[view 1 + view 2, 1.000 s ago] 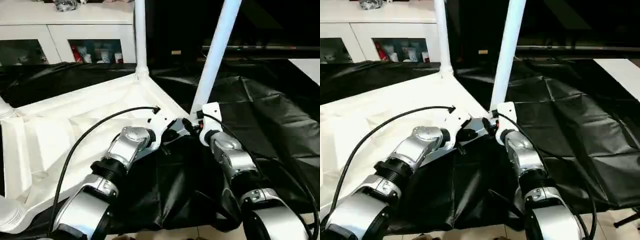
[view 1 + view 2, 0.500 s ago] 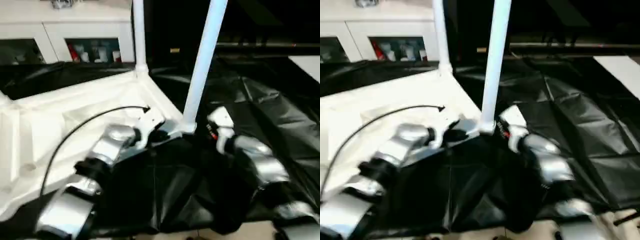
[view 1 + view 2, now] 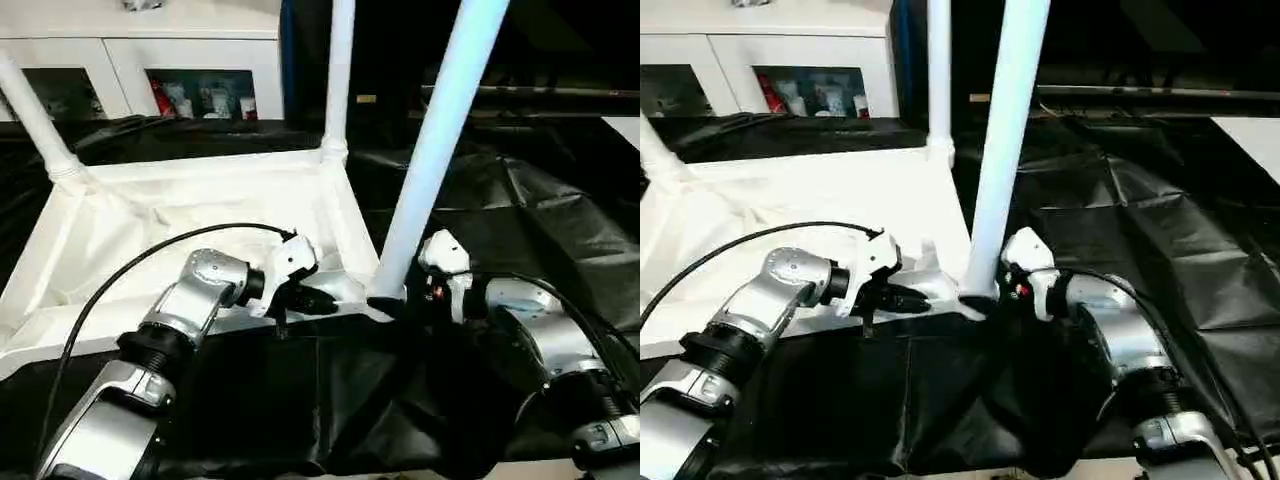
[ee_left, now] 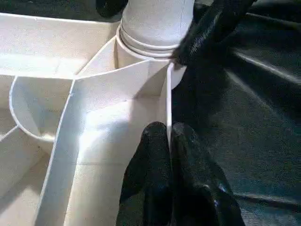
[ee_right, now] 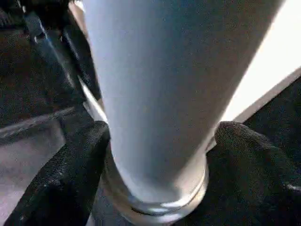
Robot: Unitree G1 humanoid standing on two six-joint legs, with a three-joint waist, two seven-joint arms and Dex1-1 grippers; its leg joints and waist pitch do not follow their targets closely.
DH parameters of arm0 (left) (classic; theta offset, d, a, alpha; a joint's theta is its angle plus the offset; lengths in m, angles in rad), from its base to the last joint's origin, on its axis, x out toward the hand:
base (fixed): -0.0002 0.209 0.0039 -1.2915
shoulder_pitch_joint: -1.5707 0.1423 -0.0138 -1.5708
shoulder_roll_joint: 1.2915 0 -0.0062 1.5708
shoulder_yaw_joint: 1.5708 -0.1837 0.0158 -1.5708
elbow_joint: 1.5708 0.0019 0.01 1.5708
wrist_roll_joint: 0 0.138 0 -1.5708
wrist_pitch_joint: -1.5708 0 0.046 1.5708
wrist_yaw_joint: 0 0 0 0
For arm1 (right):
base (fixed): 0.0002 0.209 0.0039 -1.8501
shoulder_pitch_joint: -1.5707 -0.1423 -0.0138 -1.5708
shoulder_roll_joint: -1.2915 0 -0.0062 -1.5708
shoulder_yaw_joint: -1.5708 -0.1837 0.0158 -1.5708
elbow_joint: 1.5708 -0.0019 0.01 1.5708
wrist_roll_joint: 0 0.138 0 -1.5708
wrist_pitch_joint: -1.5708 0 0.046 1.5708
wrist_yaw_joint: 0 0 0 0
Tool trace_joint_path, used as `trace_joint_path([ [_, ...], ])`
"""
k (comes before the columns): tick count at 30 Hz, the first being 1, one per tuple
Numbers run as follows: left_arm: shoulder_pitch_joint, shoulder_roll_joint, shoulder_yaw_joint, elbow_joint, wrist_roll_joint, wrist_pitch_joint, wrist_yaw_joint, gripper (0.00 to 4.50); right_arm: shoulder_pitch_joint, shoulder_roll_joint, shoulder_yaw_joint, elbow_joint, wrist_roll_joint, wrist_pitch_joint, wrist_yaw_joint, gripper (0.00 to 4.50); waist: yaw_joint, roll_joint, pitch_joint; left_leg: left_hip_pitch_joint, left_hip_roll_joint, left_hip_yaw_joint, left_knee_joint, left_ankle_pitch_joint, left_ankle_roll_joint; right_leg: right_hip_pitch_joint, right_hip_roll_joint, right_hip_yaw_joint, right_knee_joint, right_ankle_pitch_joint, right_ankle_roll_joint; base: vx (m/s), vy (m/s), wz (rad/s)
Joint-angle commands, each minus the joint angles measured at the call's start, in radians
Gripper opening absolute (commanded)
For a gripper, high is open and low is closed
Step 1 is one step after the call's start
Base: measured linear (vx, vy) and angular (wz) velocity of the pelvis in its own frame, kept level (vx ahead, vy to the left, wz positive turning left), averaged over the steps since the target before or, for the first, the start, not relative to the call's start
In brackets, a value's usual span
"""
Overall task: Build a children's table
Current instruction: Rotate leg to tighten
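Observation:
The children's table lies upside down, its white ribbed top (image 3: 200, 200) on the black cover. Three white legs stand in corner sockets: a near right one (image 3: 430, 150), a rear one (image 3: 338, 80) and one at the far left (image 3: 35, 120). My left gripper (image 3: 318, 300) is shut on the top's thin near rim (image 4: 167, 94), just left of the near socket. My right gripper (image 3: 398, 303) wraps the base of the near leg (image 5: 160, 70), one finger (image 5: 66, 179) pressed on each side at the socket collar.
The black-covered work table (image 3: 520, 200) stretches to the right and front, creased. A white cabinet with glass doors (image 3: 150, 60) stands behind. A black cable (image 3: 130, 270) arcs over my left forearm. Part of a white surface (image 3: 625, 125) shows at the far right.
The whole view has shifted, bringing the far left leg into sight. My right forearm has swung out to the right while its gripper stays at the leg's base. The left gripper keeps its hold.

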Motion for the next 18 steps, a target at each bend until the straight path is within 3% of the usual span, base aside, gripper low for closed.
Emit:
trace_joint_path([
  [1, -0.001, -0.002, -0.008, -0.027, -0.030, 0.000, -0.031, 0.00, -0.003, -0.015, 0.009, -0.008, -0.007, 0.013, 0.012, 3.70, -0.002, -0.004, -0.072, 0.025, 0.058, -0.024, -0.077, -0.297, 0.028, 0.046, -0.050, 0.047, -0.063, -0.296, -0.219, 0.000, 0.000, 0.00],
  [8, 0.001, -0.005, -0.002, -0.031, -0.024, 0.003, -0.026, 0.00, -0.010, -0.009, 0.006, 0.001, 0.000, 0.020, 0.019, 3.16, -0.003, -0.008, -0.073, 0.024, 0.057, -0.025, -0.077, -0.292, 0.027, 0.045, -0.051, 0.047, -0.065, -0.309, -0.209, 0.000, 0.000, 0.00],
  [12, 0.005, -0.008, 0.001, -0.033, -0.022, 0.004, -0.018, 0.00, -0.007, 0.013, -0.004, 0.007, 0.007, 0.033, -0.001, 2.86, -0.004, -0.006, -0.073, 0.023, 0.058, -0.024, -0.076, -0.277, 0.033, 0.045, -0.049, 0.047, -0.061, -0.284, -0.217, 0.000, 0.000, 0.00],
  [14, -0.005, -0.027, 0.007, -0.002, -0.008, -0.003, 0.030, 0.00, -0.013, 0.051, -0.030, 0.049, 0.010, 0.047, -0.078, 2.80, -0.007, -0.005, -0.074, 0.022, 0.057, -0.024, -0.076, -0.276, 0.034, 0.043, -0.050, 0.048, -0.060, -0.276, -0.222, 0.000, 0.000, 0.00],
  [15, -0.027, -0.056, 0.013, 0.046, 0.022, -0.013, 0.125, 0.00, -0.020, 0.096, -0.058, 0.096, 0.003, 0.060, -0.192, 2.80, -0.010, -0.006, -0.073, 0.021, 0.055, -0.026, -0.076, -0.281, 0.026, 0.044, -0.050, 0.046, -0.062, -0.288, -0.221, 0.000, 0.000, 0.00],
  [18, -0.052, -0.097, 0.030, 0.089, 0.040, -0.011, 0.231, 0.00, -0.010, 0.158, -0.089, 0.111, 0.011, 0.084, -0.306, 2.74, -0.018, -0.006, -0.070, 0.031, 0.052, -0.027, -0.078, -0.336, -0.003, 0.036, -0.049, 0.044, -0.075, -0.384, -0.193, 0.000, 0.000, 0.00],
])
